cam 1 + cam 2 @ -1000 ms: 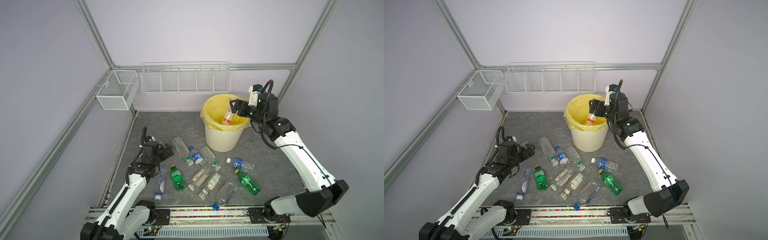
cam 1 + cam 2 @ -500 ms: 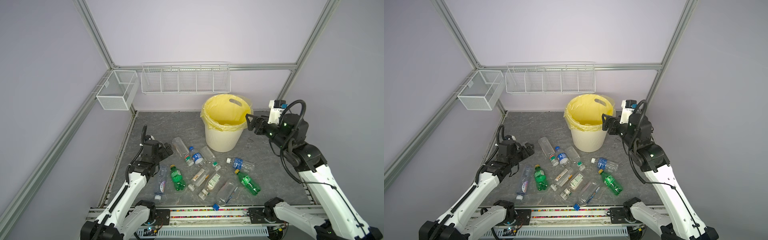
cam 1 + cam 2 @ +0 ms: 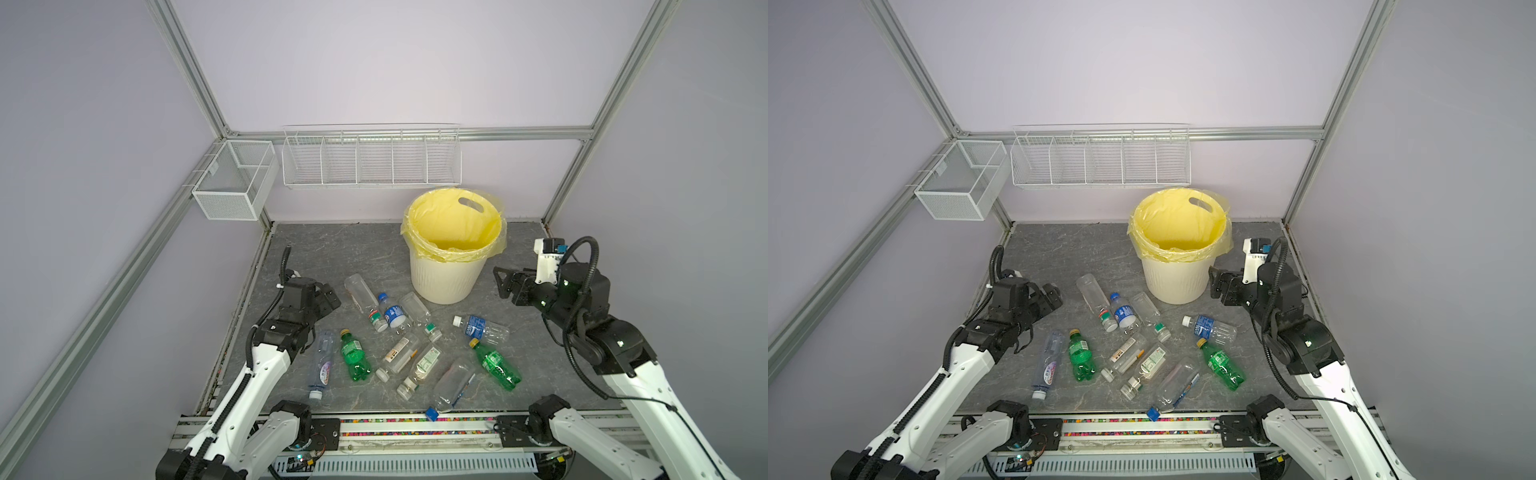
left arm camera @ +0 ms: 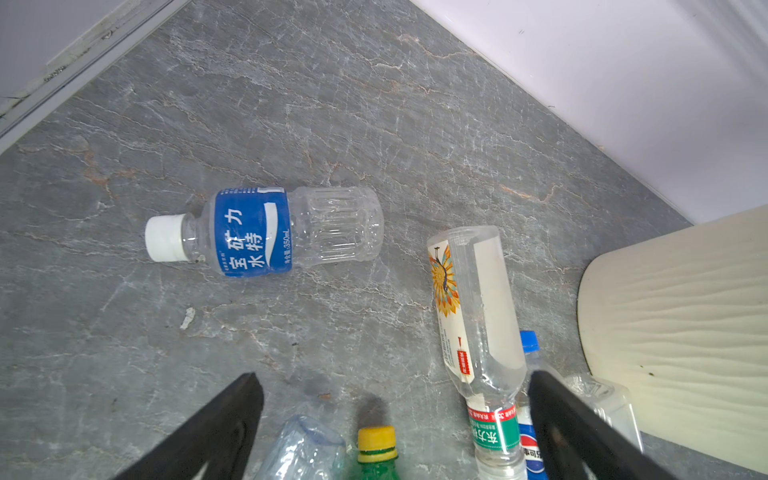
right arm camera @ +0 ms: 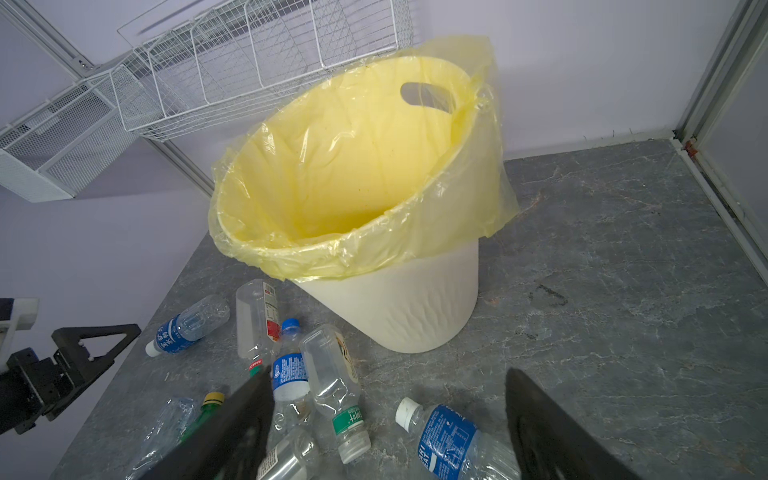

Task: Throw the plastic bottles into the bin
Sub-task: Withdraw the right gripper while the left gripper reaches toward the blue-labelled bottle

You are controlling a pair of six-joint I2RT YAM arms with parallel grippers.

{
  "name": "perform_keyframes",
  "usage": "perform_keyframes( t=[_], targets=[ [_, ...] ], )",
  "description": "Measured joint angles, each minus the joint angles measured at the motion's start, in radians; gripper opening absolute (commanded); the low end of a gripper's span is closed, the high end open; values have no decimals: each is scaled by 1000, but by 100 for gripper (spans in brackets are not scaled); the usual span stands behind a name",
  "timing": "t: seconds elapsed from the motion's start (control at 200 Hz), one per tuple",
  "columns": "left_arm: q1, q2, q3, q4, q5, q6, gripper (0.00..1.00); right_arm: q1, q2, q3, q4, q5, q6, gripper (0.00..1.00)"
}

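Reaching down is your right arm's job: the right pincer (image 3: 501, 285) hangs open and empty just beside the bin (image 3: 444, 282). The blue-labelled bottle (image 3: 478, 328) lies on the tabletop (image 3: 316, 253) below it, toward you. Its long axis runs crosswise, white cap toward the other plastic bottles (image 3: 395, 353). Your left pincer (image 3: 332, 298), also open and empty, sits well apart.

bin (image 3: 446, 278) floor hidden, green bottle (image 4: 376, 459) cropped
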Motion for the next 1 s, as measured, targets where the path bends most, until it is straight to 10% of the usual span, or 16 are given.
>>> perform_keyframes(
  t=[1.0],
  targets=[
    [134,210,161,-177,-65,-244,100,0,-224,-165,-120,34,42,88]
  ],
)
